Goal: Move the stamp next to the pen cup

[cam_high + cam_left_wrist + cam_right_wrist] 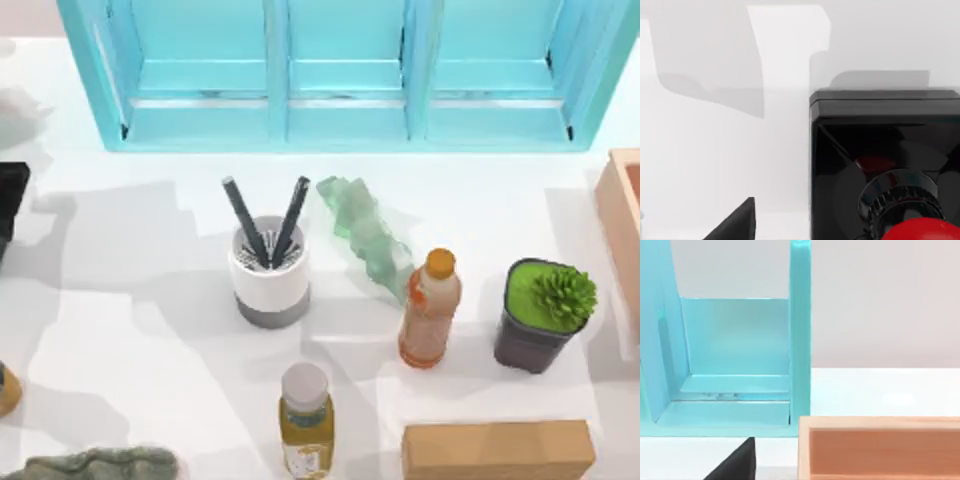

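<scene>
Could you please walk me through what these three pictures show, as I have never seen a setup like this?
This is a simulated pair of AgileX arms at a white table. One camera looks down from above; the other two ride on the arms' wrists.

From above you see a turquoise shelf at the back, the pen cup with two black pens, an orange-capped bottle, a white-capped bottle, a potted plant, a cardboard box and a wooden tray at the right edge.

The left wrist camera looks closely at the stamp, a black block with a red knob, standing on the table. The right wrist camera faces the shelf and tray. No picture shows anything being held.
</scene>
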You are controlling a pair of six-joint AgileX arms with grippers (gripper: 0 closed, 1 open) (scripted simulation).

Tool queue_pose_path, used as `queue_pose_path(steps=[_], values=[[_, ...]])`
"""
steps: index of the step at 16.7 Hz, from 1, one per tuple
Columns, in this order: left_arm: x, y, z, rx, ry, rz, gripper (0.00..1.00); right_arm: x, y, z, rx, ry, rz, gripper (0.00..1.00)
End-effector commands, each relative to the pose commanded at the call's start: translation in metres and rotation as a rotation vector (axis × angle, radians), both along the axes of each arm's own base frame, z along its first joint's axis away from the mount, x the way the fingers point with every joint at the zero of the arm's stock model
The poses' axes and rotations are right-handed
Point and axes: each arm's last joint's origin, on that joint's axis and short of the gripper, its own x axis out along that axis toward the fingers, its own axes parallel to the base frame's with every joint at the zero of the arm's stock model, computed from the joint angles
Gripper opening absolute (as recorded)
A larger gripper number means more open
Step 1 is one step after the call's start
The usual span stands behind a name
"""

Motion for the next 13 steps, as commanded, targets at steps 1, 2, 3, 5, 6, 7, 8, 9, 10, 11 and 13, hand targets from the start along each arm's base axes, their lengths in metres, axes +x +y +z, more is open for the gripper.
queue_pose_path(steps=[1, 2, 3, 5, 6, 7, 8, 9, 10, 11, 13], values=[[0.0000, 0.0000, 0.0000, 0.000, 0.000, 0.000, 1.00, 0.0000, 0.0000, 0.0000, 0.000, 0.000, 0.000, 1.00], [0.0000, 0.0000, 0.0000, 0.000, 0.000, 0.000, 0.92, 0.0000, 0.0000, 0.0000, 0.000, 0.000, 0.000, 1.00], [0.0000, 0.0000, 0.0000, 0.000, 0.000, 0.000, 0.85, 0.0000, 0.0000, 0.0000, 0.000, 0.000, 0.000, 1.00], [0.0000, 0.0000, 0.0000, 0.000, 0.000, 0.000, 0.70, 0.0000, 0.0000, 0.0000, 0.000, 0.000, 0.000, 1.00], [0.0000, 0.0000, 0.0000, 0.000, 0.000, 0.000, 0.62, 0.0000, 0.0000, 0.0000, 0.000, 0.000, 0.000, 1.00], [0.0000, 0.0000, 0.0000, 0.000, 0.000, 0.000, 0.55, 0.0000, 0.0000, 0.0000, 0.000, 0.000, 0.000, 1.00], [0.0000, 0.0000, 0.0000, 0.000, 0.000, 0.000, 0.47, 0.0000, 0.0000, 0.0000, 0.000, 0.000, 0.000, 1.00], [0.0000, 0.0000, 0.0000, 0.000, 0.000, 0.000, 0.40, 0.0000, 0.0000, 0.0000, 0.000, 0.000, 0.000, 1.00], [0.0000, 0.0000, 0.0000, 0.000, 0.000, 0.000, 0.32, 0.0000, 0.0000, 0.0000, 0.000, 0.000, 0.000, 1.00], [0.0000, 0.0000, 0.0000, 0.000, 0.000, 0.000, 0.25, 0.0000, 0.0000, 0.0000, 0.000, 0.000, 0.000, 1.00], [0.0000, 0.0000, 0.0000, 0.000, 0.000, 0.000, 0.10, 0.0000, 0.0000, 0.0000, 0.000, 0.000, 0.000, 1.00]])
